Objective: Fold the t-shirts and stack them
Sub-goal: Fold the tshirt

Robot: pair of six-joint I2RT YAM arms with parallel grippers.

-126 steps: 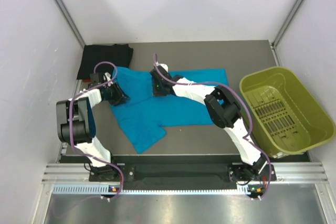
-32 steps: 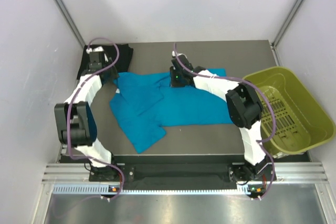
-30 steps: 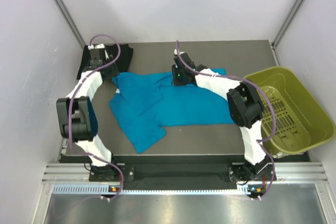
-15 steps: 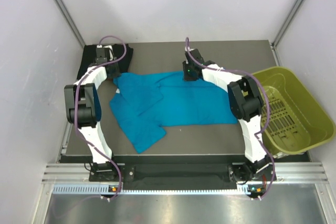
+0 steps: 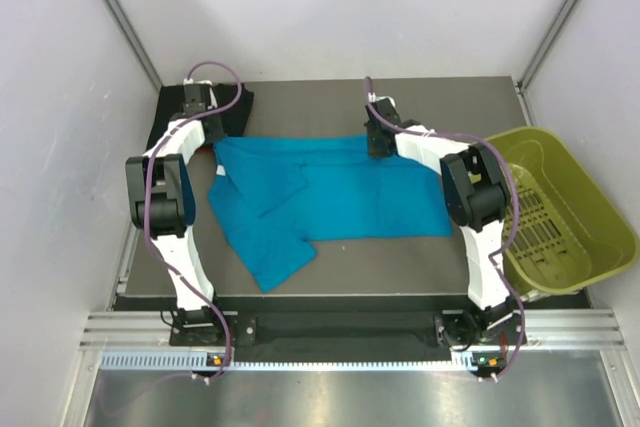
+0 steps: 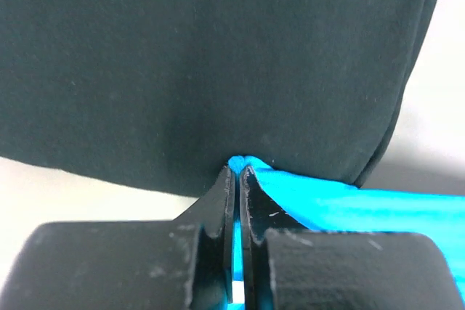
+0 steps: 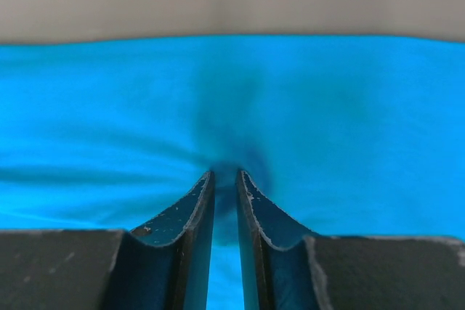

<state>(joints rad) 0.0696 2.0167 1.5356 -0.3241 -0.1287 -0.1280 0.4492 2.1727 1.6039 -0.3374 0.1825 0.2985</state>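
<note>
Teal t-shirt [image 5: 340,187] pinched by left pincer [image 6: 237,172]; black t-shirt [image 5: 162,130] half-hidden.

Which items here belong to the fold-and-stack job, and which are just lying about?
Job: bright teal-blue cloth t-shirt, pinched by the left gripper; black cloth t-shirt at the far left.
Lying about: yellow-green plastic bin on the right.
</note>
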